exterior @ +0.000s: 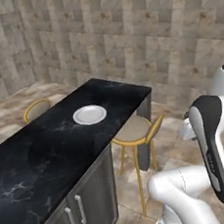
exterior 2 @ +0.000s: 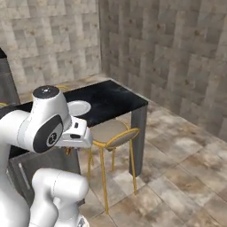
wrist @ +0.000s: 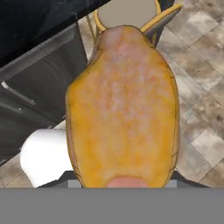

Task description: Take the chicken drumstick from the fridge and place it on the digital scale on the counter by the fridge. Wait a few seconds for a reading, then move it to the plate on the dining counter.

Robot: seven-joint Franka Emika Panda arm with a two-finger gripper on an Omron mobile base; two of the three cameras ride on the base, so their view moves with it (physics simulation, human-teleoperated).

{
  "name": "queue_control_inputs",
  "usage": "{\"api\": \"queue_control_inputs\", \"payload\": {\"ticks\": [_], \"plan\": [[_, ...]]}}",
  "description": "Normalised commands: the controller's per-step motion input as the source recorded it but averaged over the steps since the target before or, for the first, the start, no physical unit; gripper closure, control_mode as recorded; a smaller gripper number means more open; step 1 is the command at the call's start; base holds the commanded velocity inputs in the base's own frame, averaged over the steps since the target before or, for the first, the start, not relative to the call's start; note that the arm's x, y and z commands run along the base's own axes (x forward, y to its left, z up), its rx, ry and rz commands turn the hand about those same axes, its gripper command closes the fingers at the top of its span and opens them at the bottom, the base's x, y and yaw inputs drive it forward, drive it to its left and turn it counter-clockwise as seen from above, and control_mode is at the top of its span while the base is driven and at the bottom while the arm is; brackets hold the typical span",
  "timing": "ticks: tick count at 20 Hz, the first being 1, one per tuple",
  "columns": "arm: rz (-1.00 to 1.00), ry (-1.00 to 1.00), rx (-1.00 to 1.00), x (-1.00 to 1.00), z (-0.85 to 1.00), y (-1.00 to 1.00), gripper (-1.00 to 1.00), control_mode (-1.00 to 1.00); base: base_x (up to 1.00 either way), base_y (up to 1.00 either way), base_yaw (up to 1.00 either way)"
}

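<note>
Quick count: one plate (exterior: 89, 115) on the counter (exterior: 36, 162), near its far end. One drumstick (wrist: 122, 109), big in the hand view. Three stools by my count: one (exterior: 135, 130) tucked at the counter's right edge, two more poking up past its left edge. Two bar handles (exterior: 76, 215) on the cabinet doors under the near corner.

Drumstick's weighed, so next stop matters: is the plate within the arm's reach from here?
Probably yes: the plate lies bare near the counter's edge, nothing standing over it; the gripper holds the drumstick beside the counter.
</note>
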Motion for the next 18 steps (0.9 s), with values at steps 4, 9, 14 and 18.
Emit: {"api": "queue_control_inputs", "payload": {"ticks": [4, 9, 14, 18], "plan": [[0.00, 0.00, 0.00, 0.00, 0.00, 0.00, 1.00, 1.00, 0.39, 0.06, 0.51], [0.00, 0.00, 0.00, 0.00, 0.00, 0.00, 1.00, 1.00, 0.76, 0.14, 0.35], [0.00, 0.00, 0.00, 0.00, 0.00, 0.00, 1.00, 1.00, 1.00, -0.27, 0.27], [0.00, 0.00, 0.00, 0.00, 0.00, 0.00, 1.00, 1.00, 0.95, -0.65, 0.10]]}}
